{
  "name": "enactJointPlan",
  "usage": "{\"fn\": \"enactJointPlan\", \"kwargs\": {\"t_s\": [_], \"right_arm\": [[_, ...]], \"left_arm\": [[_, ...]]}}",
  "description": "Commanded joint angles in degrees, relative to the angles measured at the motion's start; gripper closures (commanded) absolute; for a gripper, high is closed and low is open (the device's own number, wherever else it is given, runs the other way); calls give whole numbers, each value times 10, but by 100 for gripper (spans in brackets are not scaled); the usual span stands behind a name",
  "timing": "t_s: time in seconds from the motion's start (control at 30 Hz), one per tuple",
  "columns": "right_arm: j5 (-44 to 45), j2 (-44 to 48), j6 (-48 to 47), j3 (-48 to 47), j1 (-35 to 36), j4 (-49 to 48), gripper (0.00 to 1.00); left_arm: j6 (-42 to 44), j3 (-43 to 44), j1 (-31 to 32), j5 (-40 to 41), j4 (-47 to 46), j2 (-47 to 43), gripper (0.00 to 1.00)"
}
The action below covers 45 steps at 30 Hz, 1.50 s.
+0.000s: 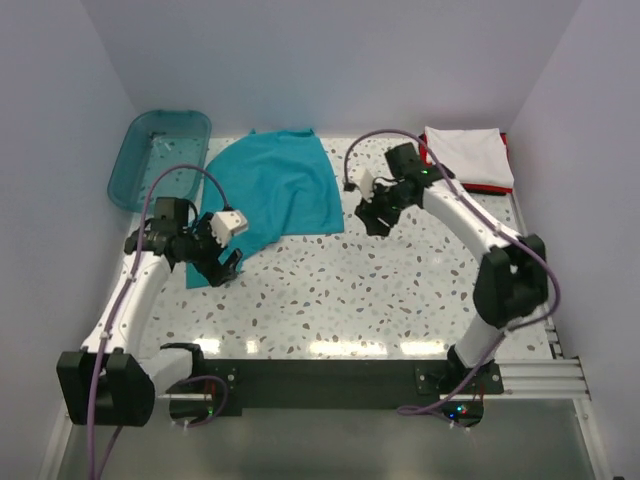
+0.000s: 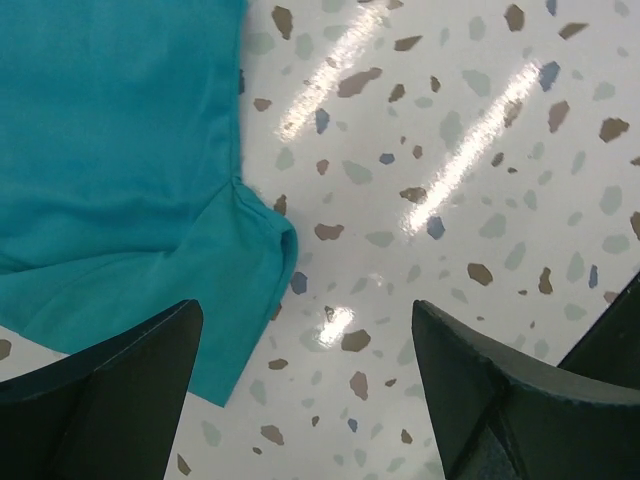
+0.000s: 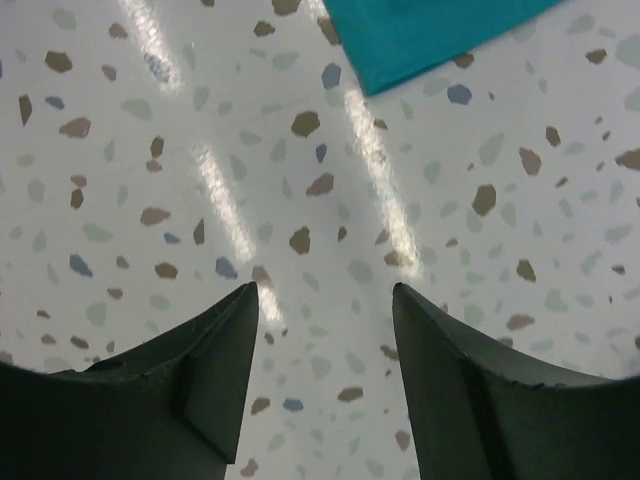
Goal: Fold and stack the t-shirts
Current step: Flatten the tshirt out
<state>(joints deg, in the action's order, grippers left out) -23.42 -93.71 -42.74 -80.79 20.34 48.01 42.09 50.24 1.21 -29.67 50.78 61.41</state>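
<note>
The teal-blue t-shirt point(image 1: 272, 190) lies spread and partly folded on the speckled table, left of centre at the back. A folded white t-shirt point(image 1: 468, 156) lies on a folded red t-shirt point(image 1: 500, 186) at the back right. My left gripper point(image 1: 226, 266) is open and empty, well above the table beside the teal shirt's near-left sleeve point(image 2: 240, 290). My right gripper point(image 1: 380, 216) is open and empty over bare table, just right of the teal shirt's near-right corner point(image 3: 420, 40).
A translucent teal plastic bin point(image 1: 158, 156) stands at the back left, against the wall. Walls close in the table on the left, back and right. A black rail point(image 1: 330, 382) runs along the near edge between the arm bases.
</note>
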Motion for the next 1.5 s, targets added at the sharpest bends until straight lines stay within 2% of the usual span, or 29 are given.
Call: {"fn": "enactJointPlan", "kwargs": {"t_s": [0.0,0.13,0.23,0.37,0.63,0.77,0.87,1.03,1.17,1.2,1.3,1.47], "right_arm": [[11,-115,56,-87,45,-77,44],[22,-229,69,-200,75,-91,48],[23,-283,73,-242,93,-103,51],[32,-328,66,-270,117,-108,53],[79,-373,18,-255,121,-85,54],[103,-363,-15,-218,114,-55,74],[116,-356,-33,-199,102,-14,99],[117,-292,-55,-120,73,30,100],[121,-219,-67,-42,55,49,100],[121,-208,-68,-19,52,57,100],[117,-154,-79,21,36,101,100],[68,-35,-124,99,31,225,100]], "left_arm": [[-108,43,-12,32,-81,52,10],[-138,73,-60,35,-75,111,13],[-157,86,-86,37,-69,142,14],[-170,90,-93,55,-67,171,14],[-168,92,-93,75,-68,204,14],[-133,92,-93,88,-62,225,19],[-94,76,-89,98,-60,248,26],[-44,36,-81,120,-85,275,42],[-18,-16,-38,149,-97,296,56],[-13,-23,-29,155,-81,299,63],[36,-47,-3,133,-18,290,74],[173,-37,12,87,117,213,84]]}}
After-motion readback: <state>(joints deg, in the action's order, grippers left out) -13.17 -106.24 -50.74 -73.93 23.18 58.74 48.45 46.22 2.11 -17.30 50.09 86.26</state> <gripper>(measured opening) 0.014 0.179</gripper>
